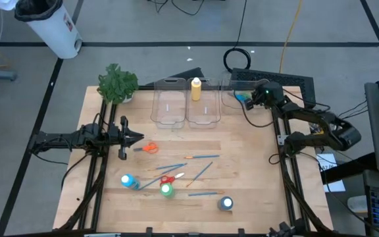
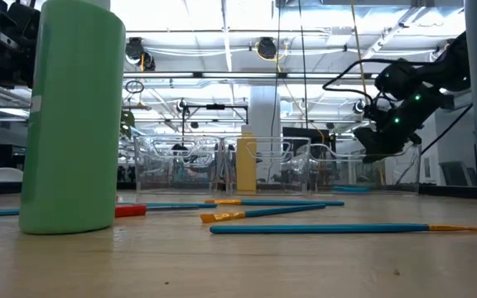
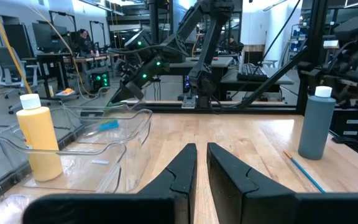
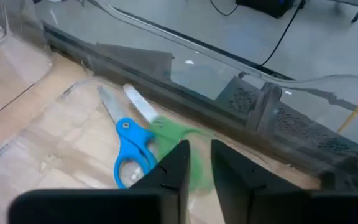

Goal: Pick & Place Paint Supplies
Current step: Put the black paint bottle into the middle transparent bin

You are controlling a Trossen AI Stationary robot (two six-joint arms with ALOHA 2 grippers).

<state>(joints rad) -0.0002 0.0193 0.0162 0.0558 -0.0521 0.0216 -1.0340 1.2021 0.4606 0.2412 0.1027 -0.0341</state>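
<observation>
I'm looking at blue-handled scissors [image 4: 128, 151] lying in the clear bin [image 1: 232, 97] at two o'clock on the surface [image 1: 242, 164], a blurred green shape beside them. My right tool [image 4: 194, 163] hangs just over them, fingers narrow, gripping nothing. A yellow bottle [image 1: 195, 89] stands in the middle bin at twelve. Brushes [image 1: 202, 157], scissors and bottles lie around six. My left tool [image 1: 139, 137] waits at nine, nearly shut, empty.
</observation>
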